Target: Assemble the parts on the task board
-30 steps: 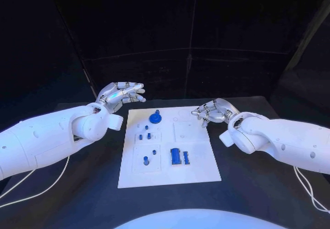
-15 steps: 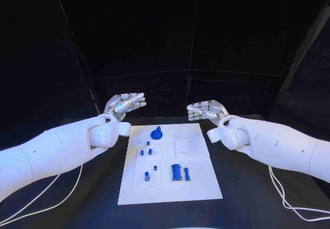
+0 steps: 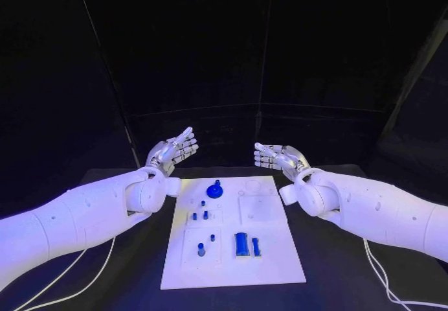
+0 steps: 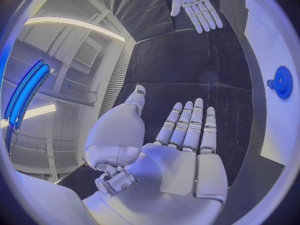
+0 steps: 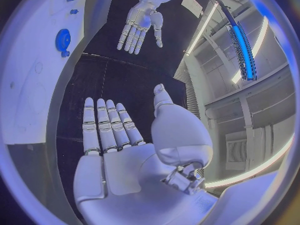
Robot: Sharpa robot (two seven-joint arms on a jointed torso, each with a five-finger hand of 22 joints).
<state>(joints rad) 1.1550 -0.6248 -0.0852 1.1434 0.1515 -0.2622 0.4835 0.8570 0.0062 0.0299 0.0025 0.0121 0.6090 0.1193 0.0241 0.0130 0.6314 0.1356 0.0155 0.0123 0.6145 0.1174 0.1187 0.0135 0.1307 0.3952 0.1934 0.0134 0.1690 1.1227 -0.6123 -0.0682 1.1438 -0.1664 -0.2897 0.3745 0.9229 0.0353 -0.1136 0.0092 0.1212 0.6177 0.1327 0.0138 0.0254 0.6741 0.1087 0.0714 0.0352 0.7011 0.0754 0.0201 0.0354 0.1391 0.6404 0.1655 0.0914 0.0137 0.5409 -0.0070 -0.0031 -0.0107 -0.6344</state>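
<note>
The white task board [image 3: 234, 259] lies mid-table, bearing a blue gear [image 3: 215, 190] at its far end and small blue pegs [image 3: 245, 244] nearer. Above its far corners, left hand [image 3: 173, 150] and right hand [image 3: 277, 157] hover, fingers spread, holding nothing.

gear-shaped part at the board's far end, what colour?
Blue. The gear-shaped part shows best in the left wrist view.

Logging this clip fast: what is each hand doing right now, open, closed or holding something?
Left hand: open, fingers extended, holding nothing, raised beyond the task board.
Right hand: open, fingers extended, holding nothing, also off the board.
</note>
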